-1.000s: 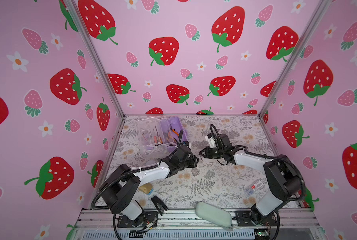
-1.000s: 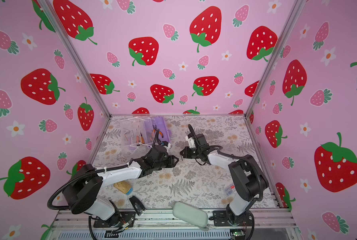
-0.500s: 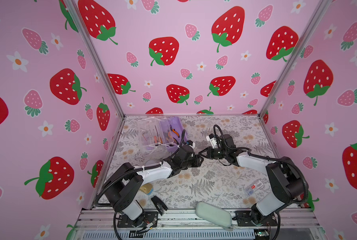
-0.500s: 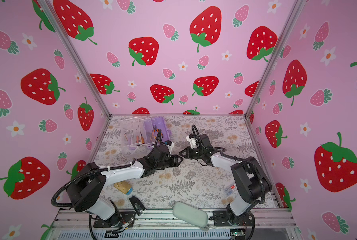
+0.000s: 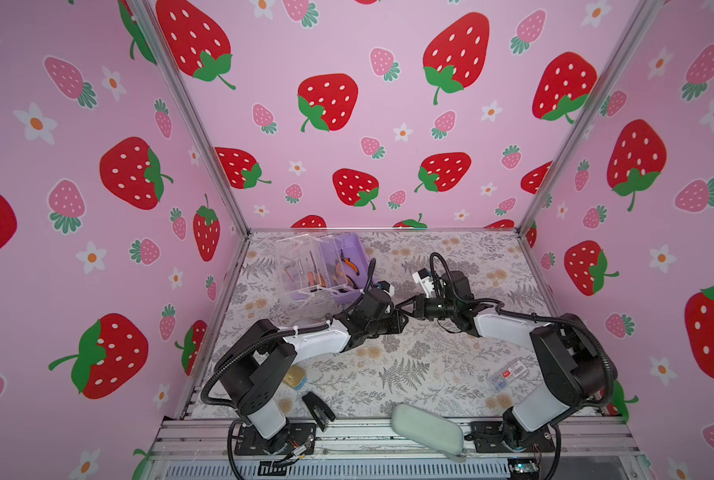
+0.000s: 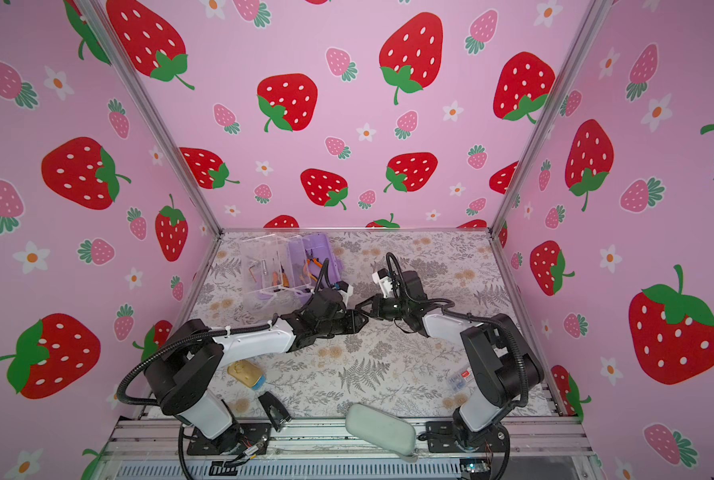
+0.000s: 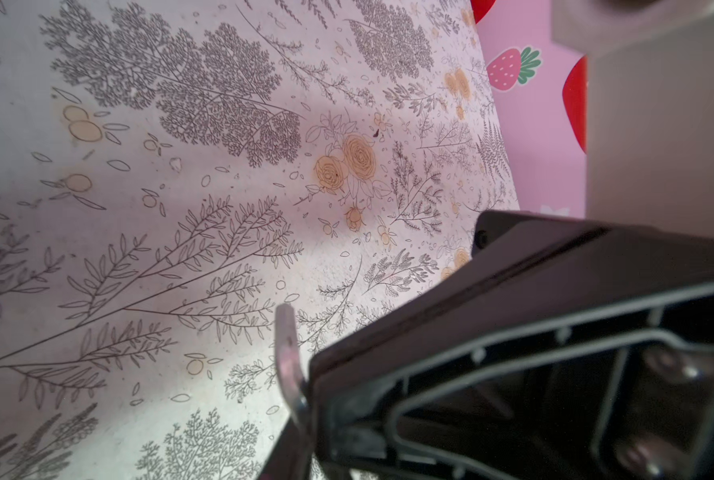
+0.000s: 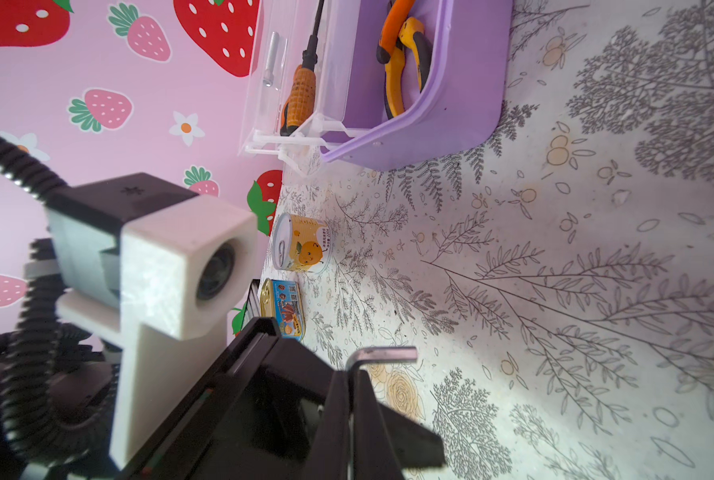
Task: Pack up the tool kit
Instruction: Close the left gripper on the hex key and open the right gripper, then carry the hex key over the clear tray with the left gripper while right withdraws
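Sitting at the back left, the kit (image 5: 349, 243) is open on the floral mat (image 5: 409, 374), its clear lid swung toward the left wall and orange pliers (image 5: 340, 268) in the lilac base. Mid-mat, the left gripper (image 5: 400, 322) noses right up to the right gripper (image 8: 353, 374). Whether the left jaws are apart or pinched I cannot tell (its own body hides them). A hex key (image 8: 382, 355) pokes out where they meet, its long leg clamped between the right gripper's closed jaws. Further right, a green pouch (image 5: 428, 430) lies at the front edge.
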